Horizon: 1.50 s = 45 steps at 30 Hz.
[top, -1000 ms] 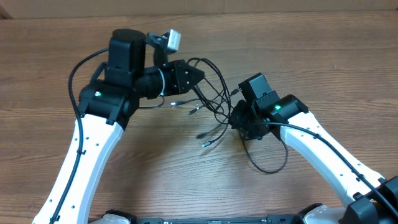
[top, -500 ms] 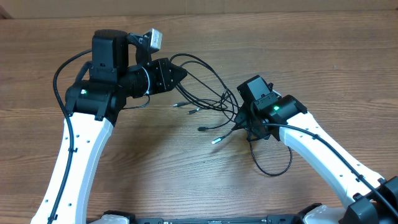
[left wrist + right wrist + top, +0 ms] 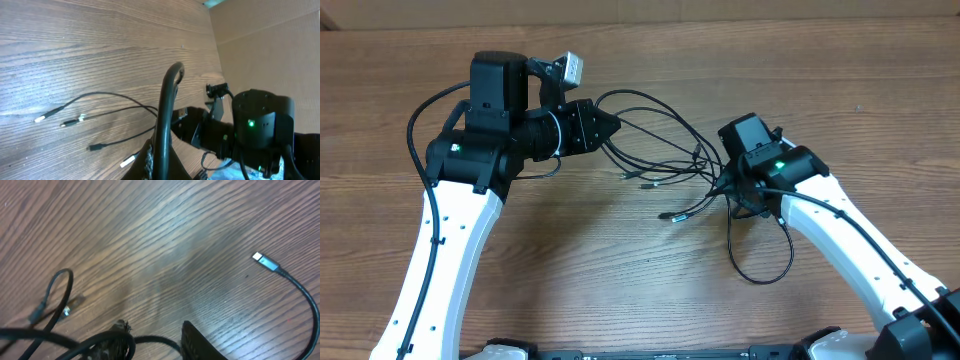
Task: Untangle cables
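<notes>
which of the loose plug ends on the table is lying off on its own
The rightmost plug end in the overhead view. It lies alone on bare wood, while the other tips lie off to its left.

SURFACE: brown wood-grain table (image 3: 620,275) spans every view, grain running left to right from overhead | BACKDROP: plain tan panel (image 3: 740,10) stands along the far edge, meeting the tabletop in a straight seam

On the table (image 3: 620,290): two robot arms (image 3: 448,235), one bundle of thin black cables (image 3: 760,283), their number unclear, with at least five loose plug ends (image 3: 39,119) visible.
</notes>
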Tool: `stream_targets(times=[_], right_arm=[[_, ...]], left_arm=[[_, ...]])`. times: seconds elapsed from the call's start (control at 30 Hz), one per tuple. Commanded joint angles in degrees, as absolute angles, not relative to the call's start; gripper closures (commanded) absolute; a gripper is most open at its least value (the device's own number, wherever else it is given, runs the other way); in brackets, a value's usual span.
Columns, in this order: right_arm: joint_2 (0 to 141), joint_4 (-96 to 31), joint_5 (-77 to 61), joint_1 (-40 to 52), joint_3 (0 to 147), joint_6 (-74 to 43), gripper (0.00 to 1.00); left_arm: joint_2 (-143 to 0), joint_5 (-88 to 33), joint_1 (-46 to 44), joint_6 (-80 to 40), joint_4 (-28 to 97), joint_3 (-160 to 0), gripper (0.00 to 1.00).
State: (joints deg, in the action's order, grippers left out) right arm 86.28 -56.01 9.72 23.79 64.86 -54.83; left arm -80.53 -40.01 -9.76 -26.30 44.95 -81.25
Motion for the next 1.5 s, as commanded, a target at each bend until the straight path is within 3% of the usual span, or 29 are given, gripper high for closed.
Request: stream_targets(times=[0.0, 0.1, 0.17, 0.47, 0.63, 1.1, 1.37, 1.47], right_arm=[[86.39, -54.28, 8.73, 21.34, 63.79, -49.15, 0.70], [86.39, -44.95, -10.35, 22.44, 63.79, -32.56, 0.69], [86.39, -42.19, -14.70, 23.73, 63.79, -28.93, 0.67], [86.41, -47.48, -5.52, 25.76, 63.79, -28.84, 0.62], [86.41, -46.78, -7.64, 25.78, 63.79, -26.17, 0.50], [86.41, -30.48, -16.12, 25.78, 63.79, -8.67, 0.29], [86.91, -22.74, -10.85, 25.78, 63.79, -8.99, 0.28], [87.72, -20.01, -3.60, 25.76, 63.79, -10.76, 0.38]], left_arm=[[-78.98, -38.11, -8.75, -24.40, 44.03, -82.78, 0.96], [-79.07, -38.35, -11.55, -24.36, 42.78, -82.76, 0.96], [-79.11, -38.35, -13.06, -23.70, 41.06, -82.76, 0.96], [-79.09, -38.35, -14.39, -22.83, 38.09, -82.76, 0.96], [-79.09, -38.39, -14.39, -17.67, 39.46, -82.76, 0.96], [-79.09, -41.19, -14.44, 4.62, 54.94, -82.76, 0.96], [-79.09, -51.83, -14.44, 12.27, 55.64, -82.76, 0.96], [-79.09, -53.69, -14.31, 12.43, 56.05, -82.76, 0.96]])
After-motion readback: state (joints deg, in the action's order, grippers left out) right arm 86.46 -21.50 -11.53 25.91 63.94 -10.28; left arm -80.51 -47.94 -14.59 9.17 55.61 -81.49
